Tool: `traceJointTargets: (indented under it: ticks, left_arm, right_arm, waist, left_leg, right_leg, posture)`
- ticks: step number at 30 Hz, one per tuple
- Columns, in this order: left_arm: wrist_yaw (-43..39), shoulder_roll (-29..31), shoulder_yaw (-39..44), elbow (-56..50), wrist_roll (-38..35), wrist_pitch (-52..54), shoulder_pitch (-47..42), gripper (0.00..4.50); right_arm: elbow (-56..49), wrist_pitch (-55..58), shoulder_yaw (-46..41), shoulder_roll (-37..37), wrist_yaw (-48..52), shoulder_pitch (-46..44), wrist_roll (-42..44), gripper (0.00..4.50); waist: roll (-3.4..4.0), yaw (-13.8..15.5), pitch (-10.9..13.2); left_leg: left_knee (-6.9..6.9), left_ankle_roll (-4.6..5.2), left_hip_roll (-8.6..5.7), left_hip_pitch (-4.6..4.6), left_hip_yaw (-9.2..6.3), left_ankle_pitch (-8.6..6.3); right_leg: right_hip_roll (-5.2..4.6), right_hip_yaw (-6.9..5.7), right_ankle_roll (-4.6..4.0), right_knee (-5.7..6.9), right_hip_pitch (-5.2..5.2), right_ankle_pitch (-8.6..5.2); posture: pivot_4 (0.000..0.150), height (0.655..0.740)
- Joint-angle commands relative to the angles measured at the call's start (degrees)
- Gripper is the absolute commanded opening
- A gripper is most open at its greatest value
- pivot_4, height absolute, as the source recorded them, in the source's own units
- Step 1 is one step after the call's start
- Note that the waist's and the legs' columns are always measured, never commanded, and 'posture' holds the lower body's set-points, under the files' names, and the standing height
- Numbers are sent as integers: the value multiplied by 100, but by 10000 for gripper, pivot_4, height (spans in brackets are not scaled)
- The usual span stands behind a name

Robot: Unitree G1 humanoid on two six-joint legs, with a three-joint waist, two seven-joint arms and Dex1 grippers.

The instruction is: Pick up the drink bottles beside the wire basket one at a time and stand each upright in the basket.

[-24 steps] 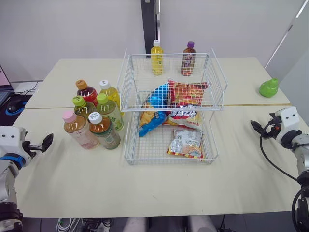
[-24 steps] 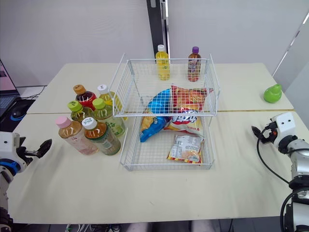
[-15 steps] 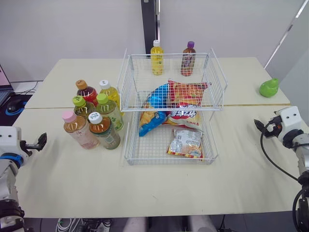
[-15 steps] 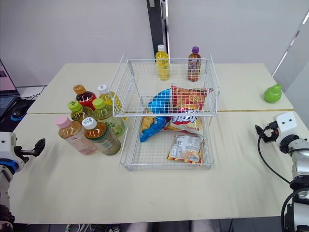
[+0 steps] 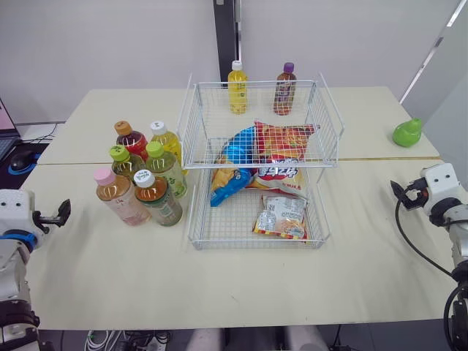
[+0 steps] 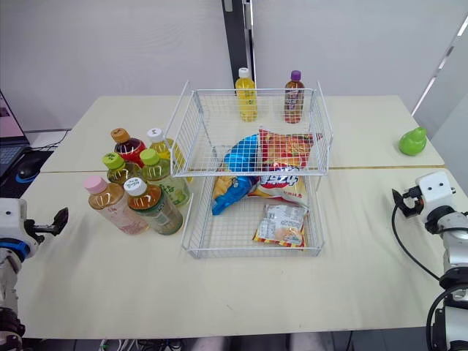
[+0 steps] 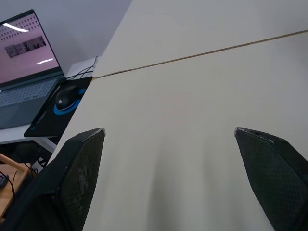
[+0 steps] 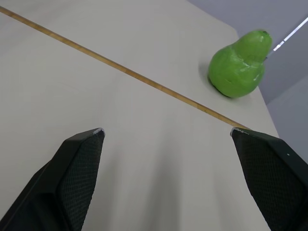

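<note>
Six bottles (image 5: 165, 173) stand upright in a tight cluster touching the basket's (image 5: 196, 219) left side, toward the desk's (image 5: 219, 285) left edge. They hold amber, red and yellow-green drinks under orange, white, green and pink caps. The left gripper (image 5: 62, 213) and right gripper (image 5: 400, 195) hang with fingers apart at the desk's left and right edges.

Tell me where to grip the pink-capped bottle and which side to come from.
Probably mid-body, below the shoulder, from the robot's left with the left gripper. The pink-capped bottle stands upright at the cluster's near left corner, and other bottles crowd its right.
</note>
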Motion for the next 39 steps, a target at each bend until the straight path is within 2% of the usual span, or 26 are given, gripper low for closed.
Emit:
traceJointTargets:
  ticks: [1, 8, 11, 15, 19, 22, 24, 29, 35, 39]
  left_arm:
    - [-458, 61, 176, -113, -368, -38, -84, 44879]
    - [-1180, 262, 492, 34, -1036, 372, -357, 44879]
    - [-1648, 405, 708, -131, -1444, 751, -406, 44879]
    - [-1834, 641, 736, 123, -1442, 852, -474, 44879]
    - [-1769, 643, 583, 486, -1277, 702, -733, 44879]
    - [-1738, 551, 430, 521, -1177, 624, -950, 44879]
    - [-1741, 526, 369, 512, -1164, 629, -1031, 44879]
    - [-1751, 545, 344, 501, -1163, 652, -1047, 44879]
    - [-1737, 558, 529, 49, -1346, 871, -806, 44879]
    - [-1767, 575, 1025, -892, -1693, 1282, -42, 44879]
  right_arm:
    - [-507, 211, -250, -228, 716, -71, 522, 45000]
    - [-1566, 843, -638, -711, 1848, 165, 1316, 45000]
    - [-2430, 1485, -858, -863, 2501, 377, 2001, 45000]
    - [-4153, 2742, -917, -1094, 3042, 724, 2966, 45000]
    - [-5897, 4195, -922, -1220, 2863, 577, 4299, 45000]
    - [-6685, 5110, -877, -1076, 2174, 3, 5403, 45000]
    - [-7131, 5427, -766, -1054, 1961, -143, 5800, 45000]
    - [-7760, 5720, -371, -982, 1878, -311, 6149, 45000]
    - [-7519, 5361, 194, -765, 2400, -413, 5490, 45000]
    - [-7358, 5190, 456, -687, 2784, -496, 5173, 45000]
  waist:
    - [0, -7, 0]
    - [1, 10, 0]
    - [1, 2, 0]
    - [4, -21, 2]
    - [8, -9, 3]
    - [6, 16, 3]
    - [1, 60, 0]
    - [-8, 105, -5]
    - [-8, 102, -5]
    - [-8, 44, -5]
  left_leg:
    - [0, 0, 0, 0, 1, 0]
    - [0, 0, 0, -1, -3, 0]
    - [0, 0, 2, -4, -4, 0]
    - [0, 0, 4, -2, -9, -1]
    - [0, 1, 5, -3, -10, 0]
    - [0, 0, 9, -11, -16, 0]
    - [0, 0, 10, -16, -19, -1]
    - [-9, 8, 2, -28, -19, -7]
    - [-7, 11, -1, -27, -15, -7]
    - [-9, 12, 5, -26, -7, -9]
  right_leg:
    - [0, 1, 0, 1, 0, 0]
    - [0, -3, 0, 0, 0, 0]
    - [1, -8, 0, -2, 0, 0]
    - [1, -5, 0, 1, -1, 0]
    - [-3, -3, 1, 0, -3, -1]
    - [-10, -7, 1, -9, -8, 0]
    - [-13, -10, 1, -20, -8, 0]
    - [-14, -10, 8, -47, -10, 6]
    - [-14, -9, 14, -48, -10, 9]
    - [-15, 0, 13, -48, -15, 9]
  posture:
    - [1500, 7400]
    - [1500, 7400]
    - [1500, 7400]
    - [1500, 7400]
    - [1500, 7400]
    - [1500, 7400]
    - [1500, 7400]
    - [1500, 7400]
    - [1500, 7400]
    - [1500, 7400]
